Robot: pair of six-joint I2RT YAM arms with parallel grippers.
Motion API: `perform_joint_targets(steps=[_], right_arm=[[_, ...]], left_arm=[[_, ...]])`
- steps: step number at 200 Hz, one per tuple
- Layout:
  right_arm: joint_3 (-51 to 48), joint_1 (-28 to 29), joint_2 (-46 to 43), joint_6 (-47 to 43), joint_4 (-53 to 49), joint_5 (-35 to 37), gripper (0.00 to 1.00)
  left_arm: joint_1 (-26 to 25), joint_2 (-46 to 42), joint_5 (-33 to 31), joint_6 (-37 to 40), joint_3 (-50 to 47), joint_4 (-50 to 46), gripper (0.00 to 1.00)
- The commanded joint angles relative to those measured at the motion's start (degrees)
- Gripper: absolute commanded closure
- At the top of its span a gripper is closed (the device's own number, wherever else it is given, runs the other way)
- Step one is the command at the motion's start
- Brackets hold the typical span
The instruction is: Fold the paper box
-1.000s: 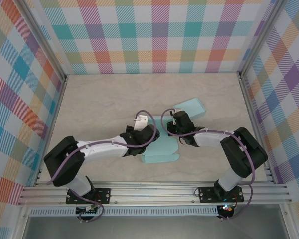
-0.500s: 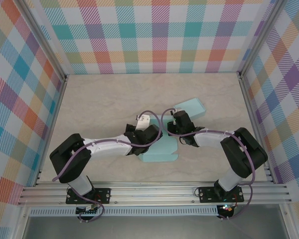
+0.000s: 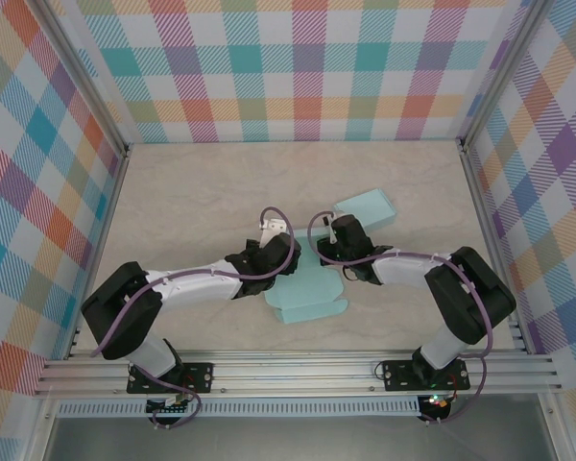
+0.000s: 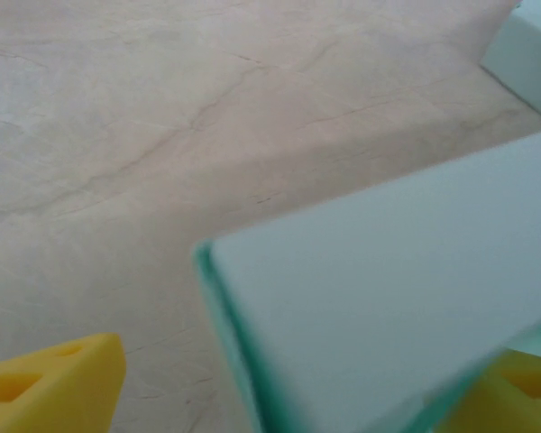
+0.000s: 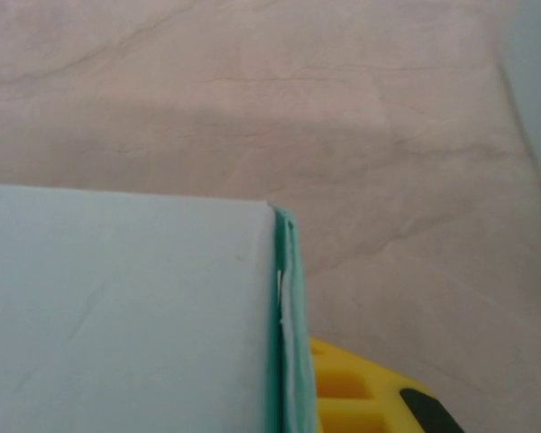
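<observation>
The paper box (image 3: 312, 298) is pale mint green and still mostly flat. It lies near the middle of the tabletop (image 3: 192, 202), a little toward the right edge. One broad panel points toward the near edge, and a separate closed box sits toward the far right corner. The left gripper (image 3: 272, 252) sits at the panel's left side. Its yellow fingers (image 4: 59, 379) stand wide apart with a lifted panel between them. The right gripper (image 3: 338, 233) has its jaws closed on a doubled edge (image 5: 284, 343) of the sheet.

Top camera overhead, facing down over table (image 3: 192, 206). Both wrist cameras close, sharing paper box (image 3: 312, 300).
</observation>
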Motion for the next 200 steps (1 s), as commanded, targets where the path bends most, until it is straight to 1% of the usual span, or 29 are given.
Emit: perform_joint_targets(steps=[1, 17, 39, 50, 57, 66, 71, 80, 85, 127, 166, 184, 193, 200], right_arm=[[1.3, 0.4, -1.2, -0.4, 0.3, -2.9, 1.0], [1.3, 0.4, -1.2, -0.4, 0.3, -2.8, 1.0], [1.5, 0.3, -1.1, -0.4, 0.3, -2.7, 1.0], [1.6, 0.3, -0.9, -0.5, 0.2, -2.8, 1.0], [1.7, 0.4, -0.8, -0.5, 0.0, -2.8, 1.0], [1.7, 0.4, -0.7, -0.5, 0.0, -2.9, 1.0], [1.8, 0.4, -0.7, -0.5, 0.1, -2.9, 1.0], [1.9, 0.4, -0.6, -0.5, -0.1, -2.9, 1.0], [2.0, 0.4, -0.4, -0.5, -0.2, -2.8, 1.0], [2.3, 0.4, 0.3, -0.6, -0.4, -2.3, 1.0], [2.6, 0.5, 0.9, -0.8, -0.4, -2.0, 1.0], [2.6, 0.5, 0.9, -0.7, -0.5, -1.9, 1.0], [2.6, 0.4, 0.8, -0.8, -0.5, -1.9, 1.0], [2.6, 0.4, 0.7, -0.7, -0.5, -1.8, 1.0]], left_arm=[[0.6, -1.1, -0.1, 0.4, -0.2, 0.6, 0.2], [0.7, -0.8, -2.5, -0.3, 0.0, -0.4, 0.27], [0.7, -0.2, -4.2, -0.5, 0.5, -1.6, 0.37], [0.7, 0.1, -4.5, -0.5, 0.8, -2.2, 0.38], [0.7, 0.1, -4.5, -0.5, 0.9, -2.4, 0.36], [0.7, 0.0, -3.7, -0.3, 0.8, -2.3, 0.29], [0.7, -0.1, -3.1, -0.2, 0.8, -2.3, 0.22], [0.7, -0.6, -1.9, -0.3, 0.8, -2.1, 0.06], [0.7, -0.9, -1.1, -0.5, 0.8, -2.1, 0.0], [0.0, -5.9, 2.8, -3.7, 0.8, -3.7, 0.0], [-1.4, -14.2, 5.7, -6.6, -0.7, -8.0, 0.0], [-1.8, -19.7, 4.7, -8.5, -2.5, -10.3, 0.0], [-1.8, -22.8, 3.0, -9.8, -4.0, -11.3, 0.0], [-1.9, -25.2, 1.2, -10.9, -5.1, -14.2, 0.0]])
